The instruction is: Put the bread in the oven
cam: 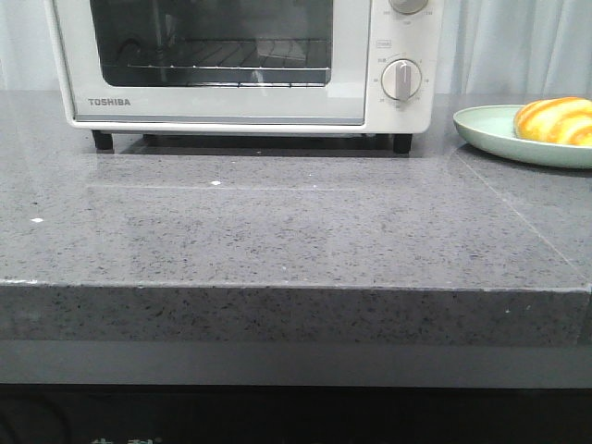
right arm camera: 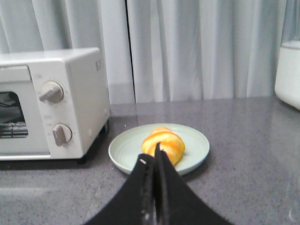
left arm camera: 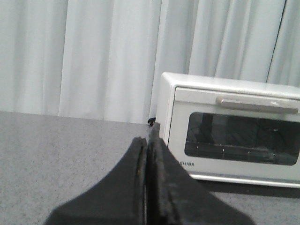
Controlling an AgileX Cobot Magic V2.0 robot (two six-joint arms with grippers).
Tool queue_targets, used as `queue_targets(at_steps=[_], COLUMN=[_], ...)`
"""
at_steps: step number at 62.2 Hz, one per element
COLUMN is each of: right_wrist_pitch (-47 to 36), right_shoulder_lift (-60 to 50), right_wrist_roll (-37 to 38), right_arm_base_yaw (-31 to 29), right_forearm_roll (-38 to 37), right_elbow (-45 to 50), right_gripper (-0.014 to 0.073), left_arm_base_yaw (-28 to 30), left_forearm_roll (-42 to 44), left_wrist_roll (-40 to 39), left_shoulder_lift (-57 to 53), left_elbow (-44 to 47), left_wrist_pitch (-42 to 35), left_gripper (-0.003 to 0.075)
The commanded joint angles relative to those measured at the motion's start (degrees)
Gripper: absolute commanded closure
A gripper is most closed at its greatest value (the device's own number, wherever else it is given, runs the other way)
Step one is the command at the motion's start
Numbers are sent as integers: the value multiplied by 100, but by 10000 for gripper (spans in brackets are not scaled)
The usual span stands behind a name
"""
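The bread is a glossy yellow roll with orange stripes lying on a pale green plate at the right edge of the front view; it also shows in the right wrist view. The white Toshiba oven stands at the back with its glass door closed; the left wrist view shows its door and handle. Neither gripper shows in the front view. My left gripper is shut and empty, short of the oven. My right gripper is shut and empty, short of the plate.
The grey speckled counter has a front edge low in the front view. White curtains hang behind. A white appliance stands to the right of the plate. The oven's dials are on its right side.
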Motion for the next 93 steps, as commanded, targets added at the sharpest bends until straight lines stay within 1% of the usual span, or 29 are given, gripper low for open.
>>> queue_targets(at_steps=[1, 11, 18, 22, 34, 43, 58, 64, 68, 71, 72, 75, 76, 81, 83, 85, 87, 93], right_wrist_pitch=[-23, 603, 1078, 1262, 1543, 1568, 1961, 2101, 2140, 2140, 2140, 2140, 2134, 2139, 2133, 2133, 2133, 2138], right_shoulder_lift=[347, 1064, 1631, 1943, 2680, 3054, 3422, 3509, 3560, 3560, 3560, 3560, 3560, 3560, 3560, 3560, 3560, 3560], right_wrist_roll=[-59, -59, -59, -59, -59, -59, -59, -75, -97, -109, -110, -123, -123, -123, -123, -123, -123, -123], right_arm_base_yaw=[-8, -8, -8, -8, -8, -8, -8, -8, -8, -8, -8, -8, -8, -8, -8, -8, -8, -8], right_forearm_roll=[-15, -15, -15, -15, -15, -15, -50, -181, -244, -268, -268, -268, -268, -268, -268, -268, -268, -268], right_elbow=[-639, -1567, -2084, -2279, -2355, -2340, -2340, -2347, -2347, -2347, -2347, -2347, -2347, -2347, -2347, -2347, -2347, -2347], right_gripper=[662, 662, 662, 662, 662, 662, 662, 643, 561, 459, 405, 289, 231, 48, -10, -51, -70, -62], left_arm_base_yaw=[-47, -47, -47, -47, -47, -47, -47, -47, -47, -47, -47, -47, -47, -110, -161, -281, -387, -818], left_forearm_roll=[-57, -57, -57, -57, -57, -57, -45, -45, -45, -35, -36, -36, -36, -156, -207, -267, -283, -283], left_wrist_roll=[-60, -60, -60, -60, -60, -60, -48, -48, -48, -41, -36, 11, 10, 87, 114, 114, 114, 114], left_shoulder_lift=[459, 1372, 2032, 2360, 3038, 3443, 3896, 3961, 3967, 3967, 3967, 3967, 3967, 3967, 3978, 4023, 4074, 4270], left_elbow=[-784, -1855, -2372, -2513, -2496, -2467, -2467, -2467, -2467, -2467, -2467, -2467, -2467, -2480, -2513, -2560, -2626, -2864], left_wrist_pitch=[72, 912, 1403, 1574, 1717, 1706, 1737, 1720, 1709, 1697, 1697, 1681, 1672, 1488, 1405, 1312, 1229, 1066], left_gripper=[738, 738, 738, 738, 738, 738, 738, 738, 738, 738, 738, 738, 738, 738, 738, 738, 738, 738])
